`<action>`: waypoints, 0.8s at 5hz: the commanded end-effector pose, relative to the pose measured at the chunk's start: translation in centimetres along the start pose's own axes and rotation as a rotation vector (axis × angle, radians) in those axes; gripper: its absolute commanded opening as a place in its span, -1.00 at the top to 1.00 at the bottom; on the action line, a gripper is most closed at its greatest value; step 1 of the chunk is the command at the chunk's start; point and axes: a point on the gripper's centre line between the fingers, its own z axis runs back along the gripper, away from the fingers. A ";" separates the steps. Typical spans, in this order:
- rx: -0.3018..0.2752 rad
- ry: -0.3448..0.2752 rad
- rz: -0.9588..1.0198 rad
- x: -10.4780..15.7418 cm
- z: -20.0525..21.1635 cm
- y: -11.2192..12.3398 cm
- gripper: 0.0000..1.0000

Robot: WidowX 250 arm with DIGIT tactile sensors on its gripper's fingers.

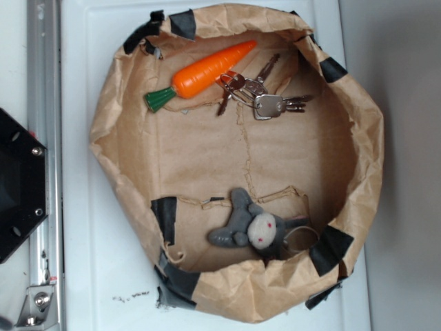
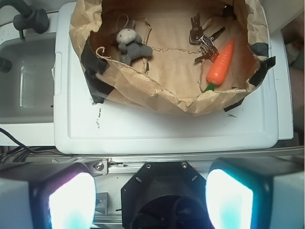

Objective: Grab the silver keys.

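The silver keys [image 1: 258,93] lie splayed from a ring at the top of the brown paper bowl [image 1: 124,179], touching the tip end of the orange carrot [image 1: 207,72]. In the wrist view the silver keys [image 2: 202,38] sit far off, just left of the carrot [image 2: 220,61]. My gripper [image 2: 150,200] is open, its two glowing pads wide apart with nothing between them, high above the black base and well short of the bowl. The gripper does not show in the exterior view.
A grey plush rabbit [image 1: 251,227] with a bare metal ring lies at the bowl's lower side. The bowl rests on a white lid [image 2: 167,129]. The black robot base [image 1: 17,186] and a metal rail [image 1: 41,69] stand at the left. A grey tub [image 2: 24,90] sits beside the lid.
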 end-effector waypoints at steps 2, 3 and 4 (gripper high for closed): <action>0.015 -0.057 -0.013 3.7 -1.5 0.4 -1.00; 0.016 -0.097 -0.050 7.3 -2.9 1.0 -1.00; 0.025 -0.144 -0.092 10.1 -4.3 1.8 -1.00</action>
